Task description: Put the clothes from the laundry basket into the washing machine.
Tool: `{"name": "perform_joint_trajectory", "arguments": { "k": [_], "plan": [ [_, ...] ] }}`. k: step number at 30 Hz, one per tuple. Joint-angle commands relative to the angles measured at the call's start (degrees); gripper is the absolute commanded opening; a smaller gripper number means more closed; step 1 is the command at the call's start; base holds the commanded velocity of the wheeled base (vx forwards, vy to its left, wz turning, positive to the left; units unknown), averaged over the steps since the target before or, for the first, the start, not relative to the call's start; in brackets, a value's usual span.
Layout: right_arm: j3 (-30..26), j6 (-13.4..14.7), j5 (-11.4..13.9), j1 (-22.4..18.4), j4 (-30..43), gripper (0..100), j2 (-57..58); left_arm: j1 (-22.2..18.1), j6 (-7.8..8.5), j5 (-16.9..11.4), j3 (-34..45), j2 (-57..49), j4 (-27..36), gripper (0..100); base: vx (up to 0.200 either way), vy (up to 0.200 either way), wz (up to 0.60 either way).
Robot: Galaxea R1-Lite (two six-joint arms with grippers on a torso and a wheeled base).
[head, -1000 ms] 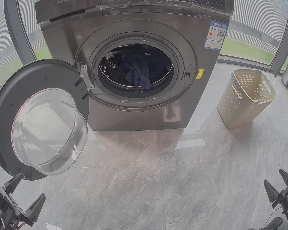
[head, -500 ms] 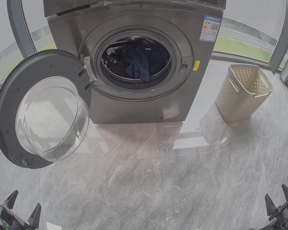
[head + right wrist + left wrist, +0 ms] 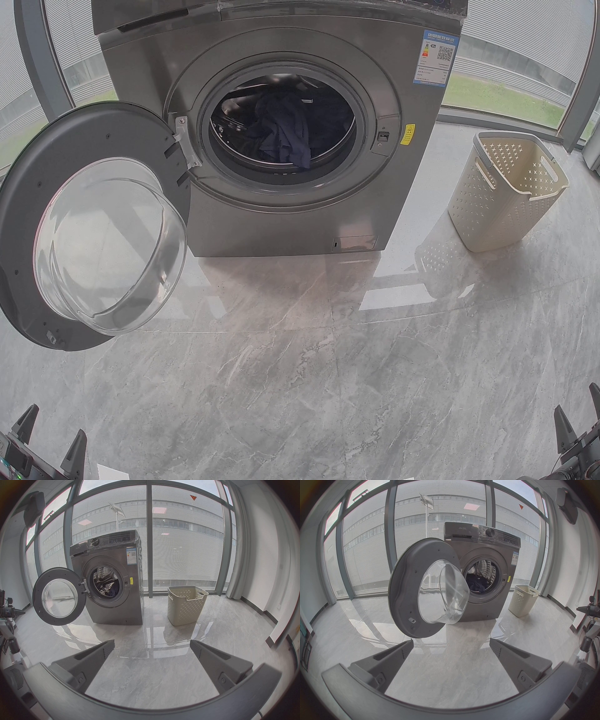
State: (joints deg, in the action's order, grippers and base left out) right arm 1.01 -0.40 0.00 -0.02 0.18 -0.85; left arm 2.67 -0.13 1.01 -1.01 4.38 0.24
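Observation:
The grey washing machine (image 3: 275, 150) stands ahead with its round door (image 3: 94, 225) swung wide to the left. Dark blue clothes (image 3: 284, 128) lie inside the drum (image 3: 478, 583), hanging toward its front lip. The cream laundry basket (image 3: 506, 187) stands on the floor to the machine's right, and its inside looks bare (image 3: 186, 603). My left gripper (image 3: 50, 431) sits low at the bottom left, open, with nothing between its fingers (image 3: 387, 661). My right gripper (image 3: 581, 415) sits low at the bottom right, open as well, fingers (image 3: 218, 664) apart over bare floor.
Glossy grey marble floor (image 3: 325, 375) spreads between me and the machine. The open door (image 3: 425, 589) juts out over the floor on the left. Tall windows (image 3: 187, 542) with dark frames stand behind the machine and basket.
The whole head picture has shifted: machine and basket look smaller and farther, so the camera backed away. Both grippers sit lower in the picture than a second ago. Clothes and basket stay put.

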Motion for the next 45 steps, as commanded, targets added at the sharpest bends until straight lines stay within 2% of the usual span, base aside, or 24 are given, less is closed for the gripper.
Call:
{"name": "perform_joint_trajectory", "arguments": {
  "k": [1, 8, 15, 18, 24, 36, 45],
  "plan": [
    [-0.8, 0.1, -0.1, -0.1, 0.0, 100, 0.9, 0.1, -0.48, 0.3, 1.0, 0.2, 0.0, 100, 0.0, 0.0, 0.0],
    [-0.8, 0.2, -0.2, 0.0, 0.0, 100, 0.9, 0.1, -0.83, 0.4, 1.0, 0.2, -0.1, 100, 0.0, 0.0, 0.6],
    [-0.8, 0.2, -0.1, 0.0, 0.0, 100, 0.9, 0.1, -1.01, 0.1, 1.0, 0.2, -0.1, 100, 0.0, 0.0, 0.0],
    [-0.8, 0.2, -0.1, 0.0, 0.0, 100, 0.9, 0.0, -1.1, 0.2, 1.0, 0.2, -0.1, 100, -0.2, 0.2, 0.0],
    [-0.8, 0.2, -0.2, 0.0, 0.0, 100, 0.9, 0.1, -1.01, 0.0, 1.0, 0.2, -0.1, 100, -0.2, 0.0, 0.0],
    [-0.8, 0.2, -0.1, 0.0, 0.0, 100, 0.9, 0.1, -0.92, -0.3, 1.0, 0.2, -0.1, 100, 0.0, 0.0, 0.0],
    [-0.8, 0.2, -0.2, 0.0, 0.0, 100, 0.9, 0.1, -0.92, -0.4, 0.9, 0.2, -0.1, 100, -0.2, 0.2, 0.0]
  ]
}}
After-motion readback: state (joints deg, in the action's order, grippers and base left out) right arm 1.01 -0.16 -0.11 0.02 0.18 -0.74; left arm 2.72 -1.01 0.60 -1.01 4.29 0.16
